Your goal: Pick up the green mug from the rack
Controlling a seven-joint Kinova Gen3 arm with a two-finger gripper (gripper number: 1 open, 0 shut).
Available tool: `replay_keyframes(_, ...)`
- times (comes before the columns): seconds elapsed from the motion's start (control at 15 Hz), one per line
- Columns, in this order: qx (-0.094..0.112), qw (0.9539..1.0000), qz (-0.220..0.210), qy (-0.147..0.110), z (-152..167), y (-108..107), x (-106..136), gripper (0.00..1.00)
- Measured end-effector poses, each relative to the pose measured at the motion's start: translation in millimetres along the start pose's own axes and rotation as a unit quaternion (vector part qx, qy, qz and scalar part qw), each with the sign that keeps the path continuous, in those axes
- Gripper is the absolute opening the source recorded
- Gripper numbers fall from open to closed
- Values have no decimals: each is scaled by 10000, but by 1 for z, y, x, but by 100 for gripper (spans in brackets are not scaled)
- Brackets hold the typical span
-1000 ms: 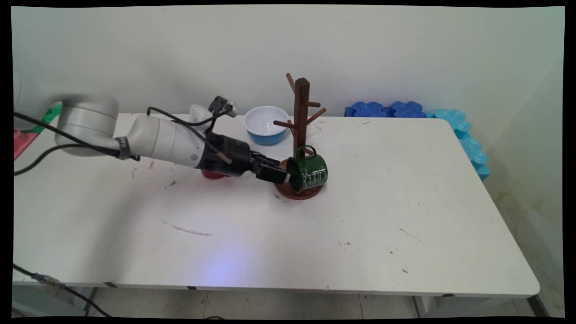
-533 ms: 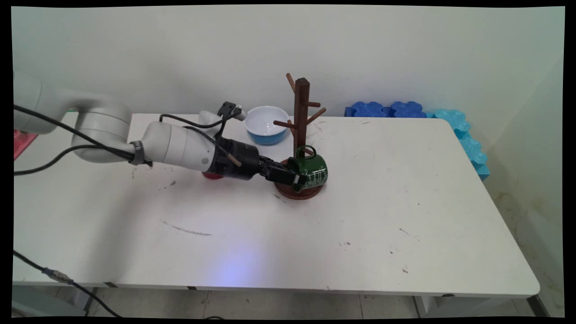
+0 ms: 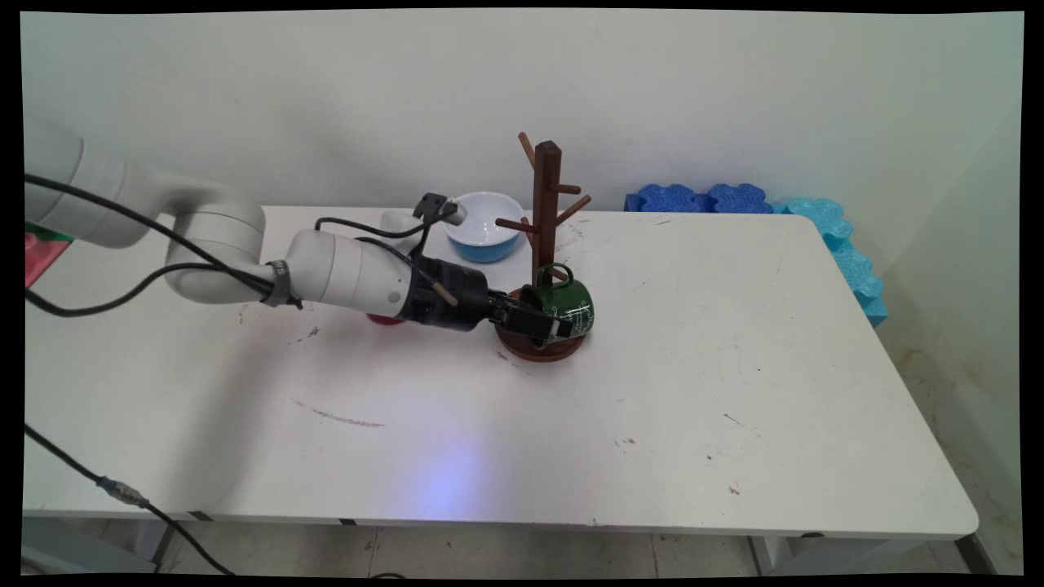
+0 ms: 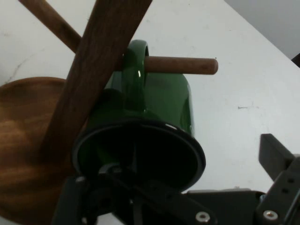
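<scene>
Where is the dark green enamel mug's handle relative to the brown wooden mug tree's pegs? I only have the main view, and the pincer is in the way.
Observer: In the hand view, the handle of the dark green enamel mug is threaded on a round lower peg of the brown wooden mug tree. The peg's tip pokes out past the handle.
Operator: How does the pincer stand at the rim?
Observer: The pincer is open. One finger is outside the mug, clear of its wall, and the mug's mouth faces the hand camera.

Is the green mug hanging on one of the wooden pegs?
Yes, the green mug's handle loops over a wooden peg of the mug tree.
</scene>
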Motion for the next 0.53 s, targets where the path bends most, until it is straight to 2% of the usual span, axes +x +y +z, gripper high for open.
replay_keyframes(0.07,-11,10000,-11,6,2,0,0,100)
replay_keyframes(0.13,-22,10000,-24,15,5,0,0,0)
replay_keyframes(0.53,-70,10000,-54,43,13,2,0,0)
